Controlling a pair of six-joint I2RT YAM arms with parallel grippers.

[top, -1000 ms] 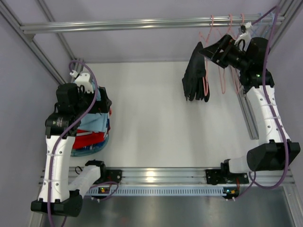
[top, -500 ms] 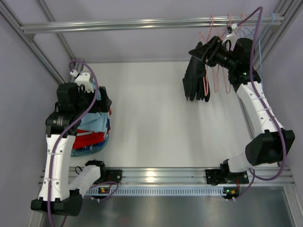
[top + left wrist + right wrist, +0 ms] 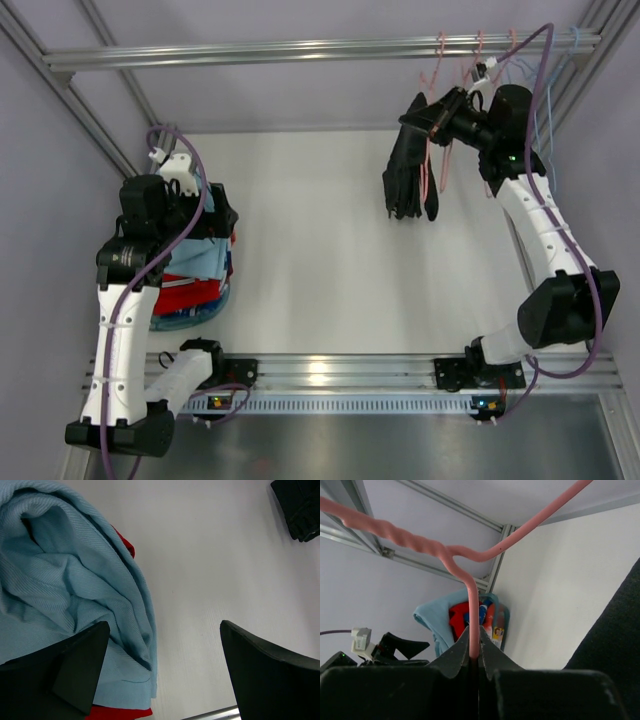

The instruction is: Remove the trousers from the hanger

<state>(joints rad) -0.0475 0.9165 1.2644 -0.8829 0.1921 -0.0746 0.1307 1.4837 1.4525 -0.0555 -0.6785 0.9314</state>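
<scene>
Between the clamped jaws of the right gripper [image 3: 474, 652] sits the wire of the pink hanger [image 3: 470, 600]; the black trousers [image 3: 408, 175] drape just below it. Well apart, the left gripper [image 3: 162, 665] hovers, jaws spread wide, over light blue cloth [image 3: 65, 580].

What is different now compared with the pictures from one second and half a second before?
The right claw moved left and closed on one shoulder of the pink hanger that carries the trousers. The trousers swung slightly left with it. The left claw, open above the clothes pile, stayed as it was, and so did the pile.
</scene>
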